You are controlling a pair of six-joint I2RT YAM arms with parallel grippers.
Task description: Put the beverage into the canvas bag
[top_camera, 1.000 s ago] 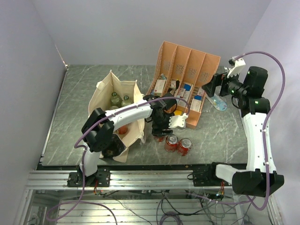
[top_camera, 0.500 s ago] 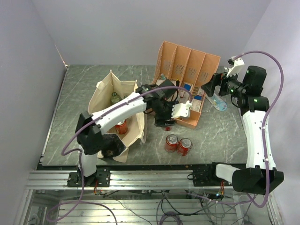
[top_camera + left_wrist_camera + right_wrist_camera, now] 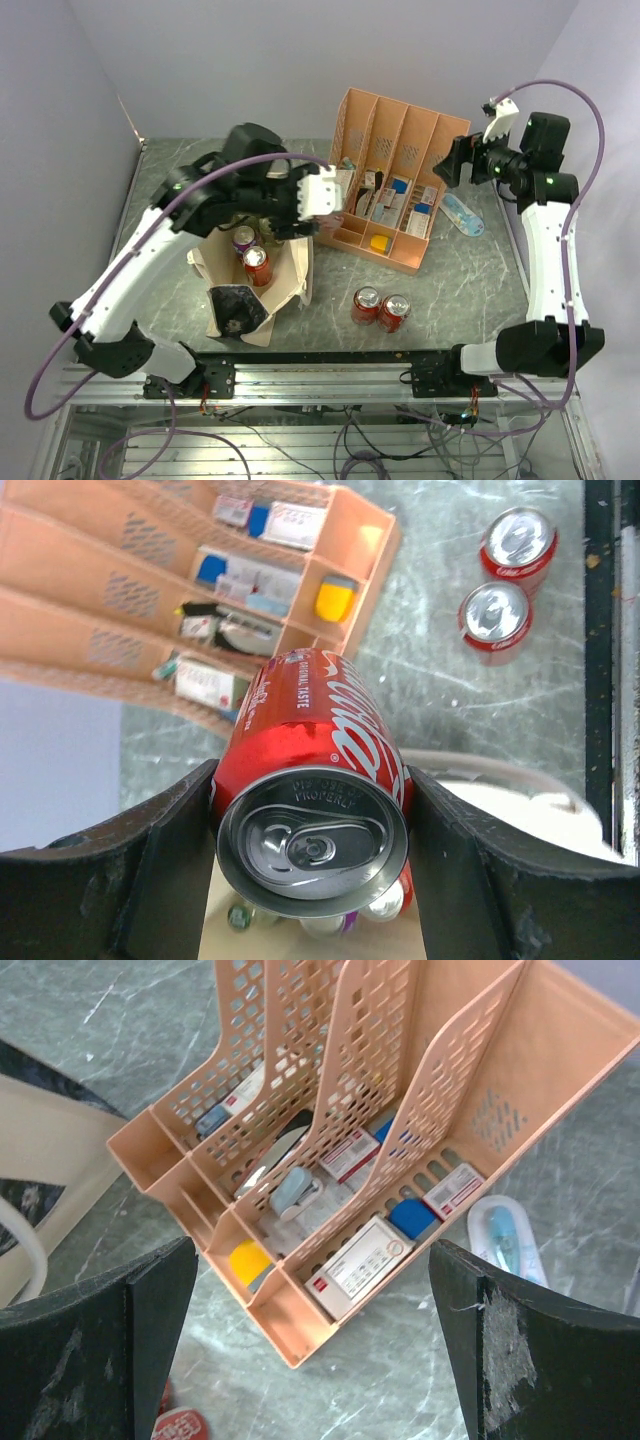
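My left fingers (image 3: pixel 140 870) are clamped on the red cola can (image 3: pixel 320 730), still moving high up by the right rim of the canvas bag (image 3: pixel 298 272). I judge it's not yet lined up to drop beside the drinks inside. Two spare cans (image 3: pixel 367 303) wait on the counter (image 3: pixel 470 290). My right fingers (image 3: pixel 90 1360) stand wide apart and empty above the orange organizer (image 3: pixel 300 1110), out of the way.

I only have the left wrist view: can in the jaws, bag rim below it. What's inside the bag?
Observer: Top view shows a red can standing in the bag, beside a purple-topped can.
Operator: Where's the right arm?
Observer: The right gripper is open, by the right end of the organizer, far from the bag.
Operator: Anything loose over there?
Observer: A clear blue packet lies on the table right of the organizer.
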